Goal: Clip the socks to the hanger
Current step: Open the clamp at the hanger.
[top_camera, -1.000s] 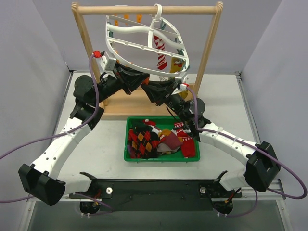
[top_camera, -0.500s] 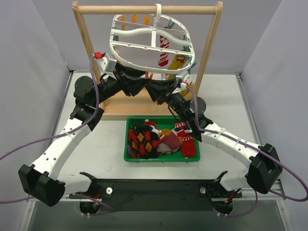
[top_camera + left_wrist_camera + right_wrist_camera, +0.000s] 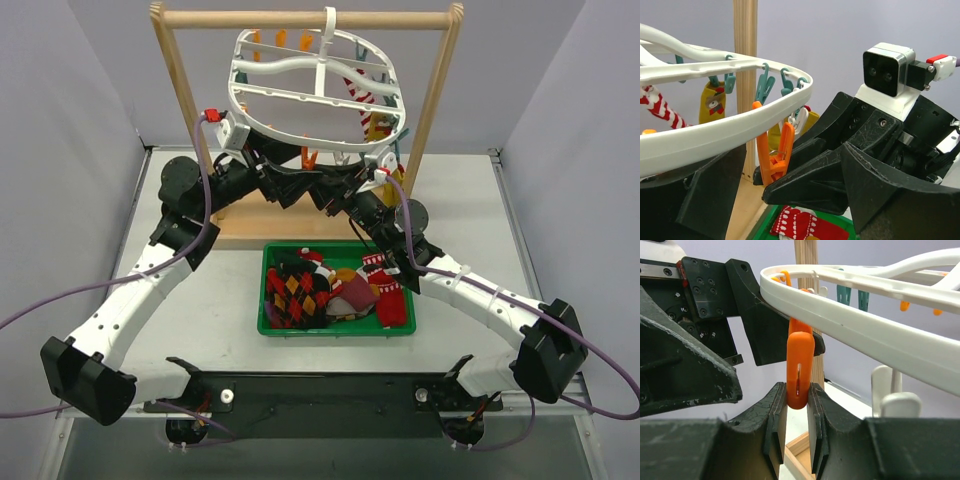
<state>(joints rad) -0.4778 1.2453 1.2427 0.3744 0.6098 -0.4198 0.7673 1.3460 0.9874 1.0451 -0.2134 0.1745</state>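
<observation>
Hanging by its hook from the bar of the wooden rack (image 3: 300,18), the hanger (image 3: 865,335) is at the far middle of the table, above both grippers. I judge it light and rather stiff, but free to swing and turn on the hook, so a push at one side will probably tip it. The thin rim and spokes may bend under force. The better place to take hold seems to be the near rim, or a clip itself.

The oval has its long axis from left to right, along the bar. The hook points up and the clips hang down. The orange clip (image 3: 800,365) at the near rim hangs upright, with its long axis vertical.

The right gripper (image 3: 796,400) is closed around the lower end of this clip, one finger on each flat side. The left gripper (image 3: 288,186) is just to the left, under the rim, with its fingers well apart and the clip between them. I cannot tell if the rim touches it.

A striped sock (image 3: 362,98) and a yellow sock (image 3: 378,128) hang at the far right of the frame. The other socks (image 3: 330,290) lie in the green bin (image 3: 264,290), nearer. They are soft and limp, best pinched at the cuff.
</observation>
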